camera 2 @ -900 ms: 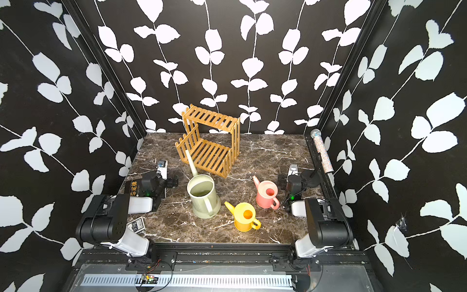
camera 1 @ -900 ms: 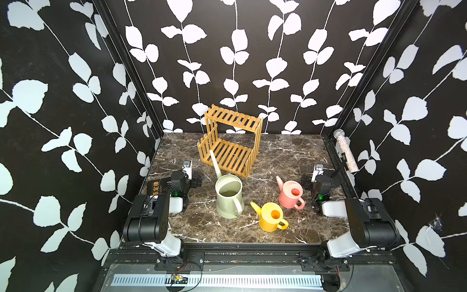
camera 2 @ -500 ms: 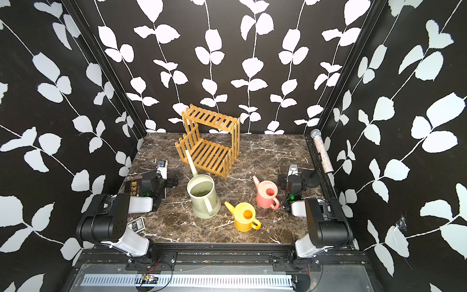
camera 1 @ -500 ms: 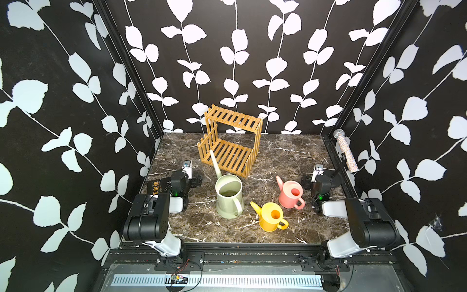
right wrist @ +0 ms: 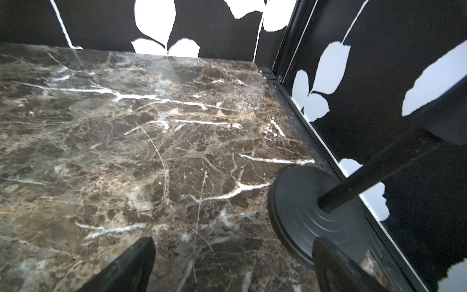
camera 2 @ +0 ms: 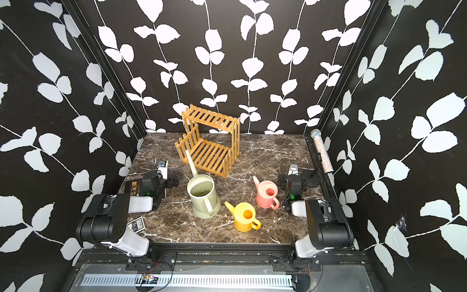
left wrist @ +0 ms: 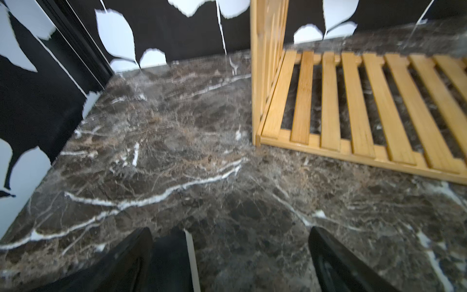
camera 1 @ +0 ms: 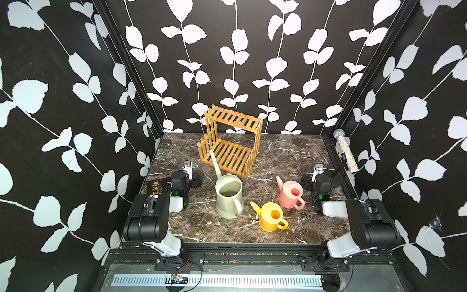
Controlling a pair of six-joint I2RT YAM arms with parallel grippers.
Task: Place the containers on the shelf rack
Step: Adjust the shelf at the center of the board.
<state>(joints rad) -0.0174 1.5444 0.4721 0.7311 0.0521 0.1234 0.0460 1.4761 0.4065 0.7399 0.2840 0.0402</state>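
Three containers stand on the marble table in both top views. The large sage-green can [camera 1: 228, 199] is in the middle, its spout reaching toward the rack. The yellow can [camera 1: 271, 217] is front right of it and the pink can [camera 1: 290, 194] further right. The wooden shelf rack [camera 1: 231, 141] stands behind them with both tiers bare; its lower slats [left wrist: 353, 113] show in the left wrist view. My left gripper [camera 1: 190, 177] [left wrist: 230, 235] rests low at the left, open over bare marble. My right gripper [camera 1: 312, 180] [right wrist: 232, 242] rests low at the right beside the pink can, open and holding nothing.
A glittery microphone [camera 1: 345, 151] leans on a black stand at the right wall; its round base [right wrist: 316, 215] lies just beside my right fingers. A black booklet [camera 1: 156, 187] and a small card box [camera 2: 136, 223] lie by the left arm. Leaf-patterned walls enclose three sides.
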